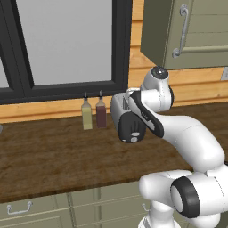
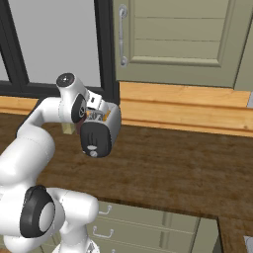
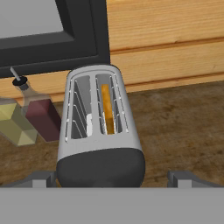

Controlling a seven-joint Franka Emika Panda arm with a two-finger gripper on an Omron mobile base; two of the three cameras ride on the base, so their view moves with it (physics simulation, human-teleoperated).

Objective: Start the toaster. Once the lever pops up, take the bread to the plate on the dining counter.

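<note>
Nearest me, the tool [image 3: 112, 178] hangs with its jaws spread wide and nothing between them, straddling the dark end of the toaster [image 3: 98, 127] without touching it, as far as I can tell. The bread [image 3: 106, 109] sits down in one slot (so it is loaded). Behind stand two bottles [image 3: 26, 118] on the worktop [image 3: 183, 127]. I judge starting the toaster and carrying the bread are both left.
</note>
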